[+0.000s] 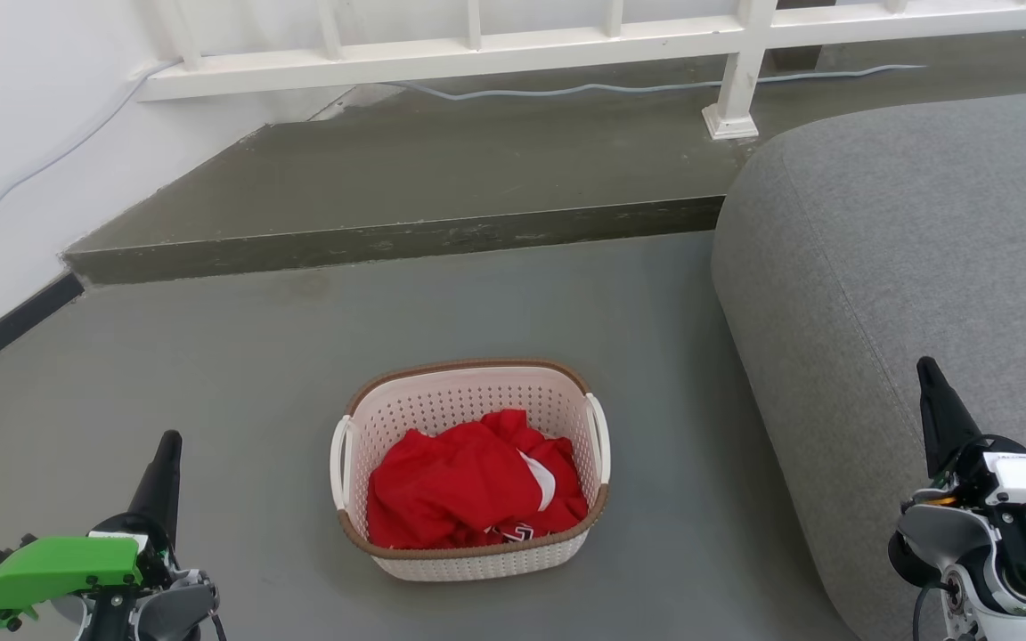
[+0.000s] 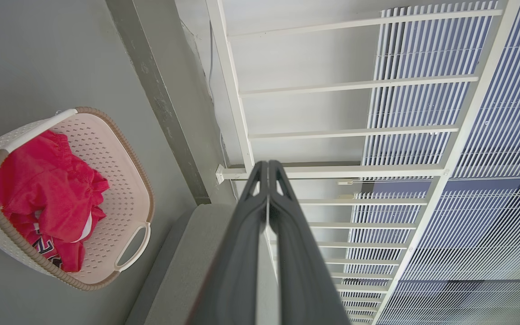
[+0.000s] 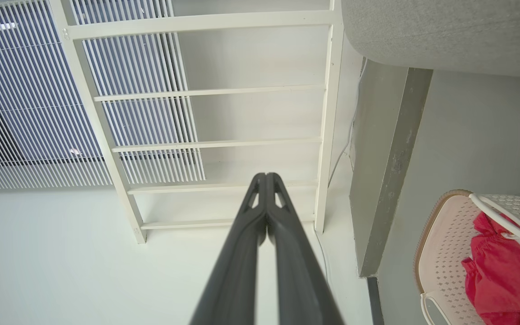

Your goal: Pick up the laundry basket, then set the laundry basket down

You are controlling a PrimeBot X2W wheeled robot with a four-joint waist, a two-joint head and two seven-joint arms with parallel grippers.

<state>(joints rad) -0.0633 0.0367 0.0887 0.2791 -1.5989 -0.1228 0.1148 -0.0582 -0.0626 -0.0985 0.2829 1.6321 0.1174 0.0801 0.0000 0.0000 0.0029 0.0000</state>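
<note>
The laundry basket [image 1: 442, 405] stands on the grey floor in the lower middle of the head view, cream-white with perforated walls, a brown rim and white side handles. Red clothing [image 1: 468, 488] fills it. It also appears in the left wrist view as the laundry basket [image 2: 120, 180] and in the right wrist view as the laundry basket [image 3: 445, 239]. My left gripper [image 1: 167, 445] is shut, raised to the basket's left and apart from it, seen as the left gripper [image 2: 267, 164] too. My right gripper [image 1: 927, 369] is shut, over the sofa to the basket's right, also seen as the right gripper [image 3: 266, 176]. Neither holds anything.
A grey sofa [image 1: 905, 267] bulks to the right of the basket. Behind it a raised concrete step [image 1: 388, 236] crosses the floor, with a white railing [image 1: 736, 71] and a cable beyond. A white wall [image 1: 5, 133] closes the left side.
</note>
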